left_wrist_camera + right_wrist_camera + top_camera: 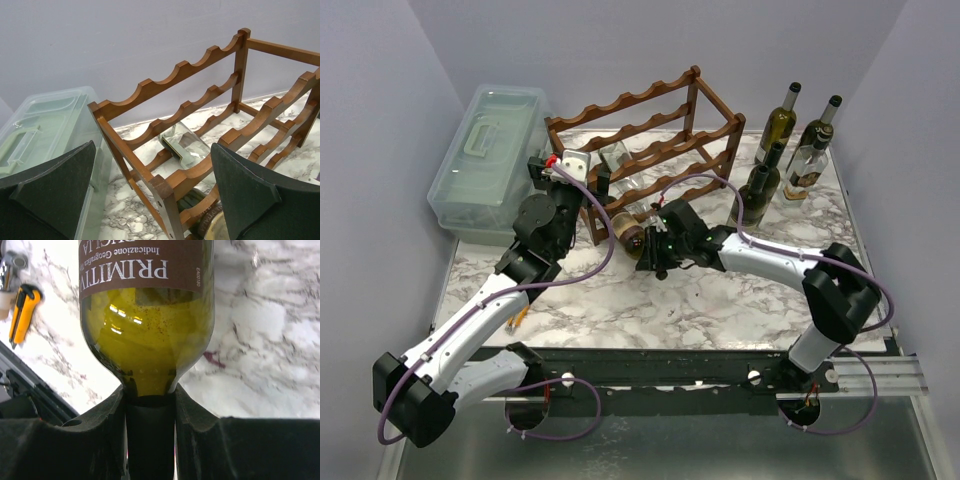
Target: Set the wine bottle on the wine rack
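The wine bottle (147,305) is olive-green glass with a brown label. My right gripper (150,395) is shut on its neck. In the top view the bottle (628,232) lies nearly level, its base end at the lower front rail of the wine rack (650,150), near the rack's left end, and the right gripper (660,245) is just in front of it. My left gripper (582,175) hovers open and empty over the rack's left end. From the left wrist the rack (190,70) fills the view and the labelled bottle (215,222) shows at the bottom tier.
A clear bottle (185,145) lies on the rack's bottom tier. A pale green plastic box (490,160) stands left of the rack. Five bottles stand at the back right (780,125), (812,150), (758,190). A yellow tool (22,312) lies on the marble near the left arm.
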Available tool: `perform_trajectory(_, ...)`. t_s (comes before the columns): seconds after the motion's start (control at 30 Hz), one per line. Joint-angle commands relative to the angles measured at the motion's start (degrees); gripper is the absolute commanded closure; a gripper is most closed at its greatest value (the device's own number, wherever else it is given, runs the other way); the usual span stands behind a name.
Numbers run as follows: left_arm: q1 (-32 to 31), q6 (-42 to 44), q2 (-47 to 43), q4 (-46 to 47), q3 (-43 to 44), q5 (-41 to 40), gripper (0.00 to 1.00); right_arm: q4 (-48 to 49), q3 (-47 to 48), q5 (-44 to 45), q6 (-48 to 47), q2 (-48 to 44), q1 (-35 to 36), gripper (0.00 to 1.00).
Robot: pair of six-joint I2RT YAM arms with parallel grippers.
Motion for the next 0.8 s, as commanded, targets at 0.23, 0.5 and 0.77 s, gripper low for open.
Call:
perform_trajectory(0.23, 1.0, 0.8, 0.2, 1.4, -0.9, 0.3, 0.02, 12.3, 14.0, 7.5, -0.3, 13.0, 0.0, 0.99)
perform_trajectory(0.5, 2.3, -0.6, 0.5, 1.4, -0.9, 1.7, 0.02, 13.3, 16.5, 8.3, -0.3, 17.5, 0.0, 0.68)
perform_trajectory(0.77, 3.4, -1.9, 0.3, 1.4, -0.9, 2.7, 0.02, 11.3, 14.9, 7.0, -0.9, 15.9, 0.1, 0.38)
